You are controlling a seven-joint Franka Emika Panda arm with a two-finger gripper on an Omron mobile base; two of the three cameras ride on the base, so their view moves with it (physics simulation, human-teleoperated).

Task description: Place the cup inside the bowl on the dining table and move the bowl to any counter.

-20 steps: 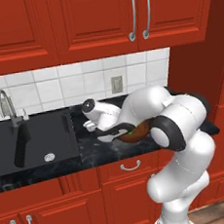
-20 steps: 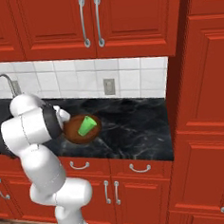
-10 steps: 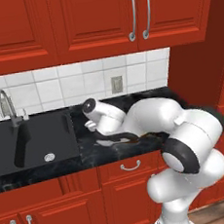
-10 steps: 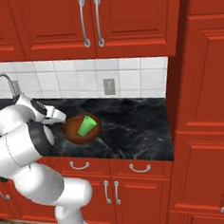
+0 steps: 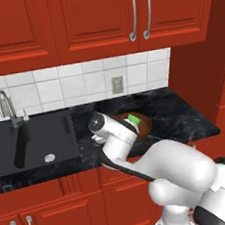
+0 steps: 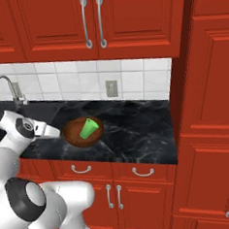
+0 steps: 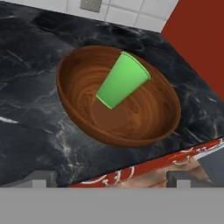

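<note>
Where tiles end, marble counter (image 6: pixel 137 129)

Nothing between my wide-open gripper (image 7: pixel 107 178) and the bowl (image 7: pixel 83 113) ahead, just bare counter (image 7: pixel 30 118). The cup (image 7: pixel 120 81) leans inside the bowl. Past it, the tiled backsplash (image 7: pixel 127 11); ahead to my right, a red cabinet wall (image 7: pixel 197 39).

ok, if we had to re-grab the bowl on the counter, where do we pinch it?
Probably the bowl's near rim, coming from above on the counter-edge side. The rim is thin and bare there; the cup lies tilted inside toward the far wall. The tool is open, back from the bowl.
</note>
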